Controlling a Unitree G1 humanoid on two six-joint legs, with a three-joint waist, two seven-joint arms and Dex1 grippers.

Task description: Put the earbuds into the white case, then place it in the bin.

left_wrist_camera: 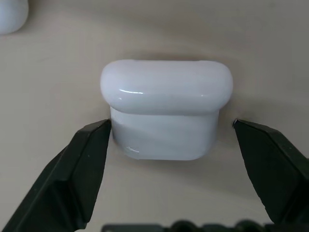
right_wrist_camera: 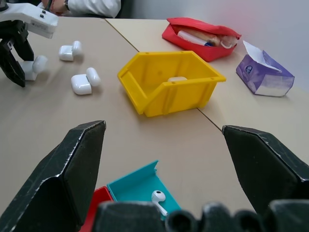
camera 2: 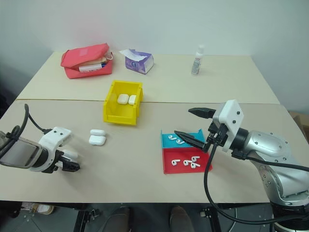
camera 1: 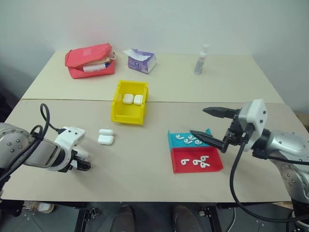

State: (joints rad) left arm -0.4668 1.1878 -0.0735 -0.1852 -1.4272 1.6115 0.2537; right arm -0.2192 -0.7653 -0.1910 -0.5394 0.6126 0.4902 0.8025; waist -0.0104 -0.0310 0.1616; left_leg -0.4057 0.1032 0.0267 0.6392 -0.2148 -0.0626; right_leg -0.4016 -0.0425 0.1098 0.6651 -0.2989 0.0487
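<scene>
Nearest us on the left, our left gripper (left_wrist_camera: 169,140) points down at the table (camera 1: 145,169), its black fingers (left_wrist_camera: 82,164) set either side of a white case (left_wrist_camera: 166,108) with its lid open; one finger touches the case's side, the other stands just off it, so we cannot say it is clamped. Over on the right, our right gripper (camera 1: 210,123) hangs level with its fingers wide apart and nothing between them, just above the teal tray (camera 1: 174,137) and the red tray (camera 1: 183,168), which lie side by side. Both trays hold earbuds (camera 1: 195,162). Near the middle lies another open case (camera 1: 105,137). Beyond it stands the yellow bin (camera 1: 129,101), with two closed cases (camera 1: 133,99) inside. Farthest off we see a red pouch (camera 1: 90,60), a purple tissue pack (camera 1: 141,60) and a small clear bottle (camera 1: 202,59).
</scene>
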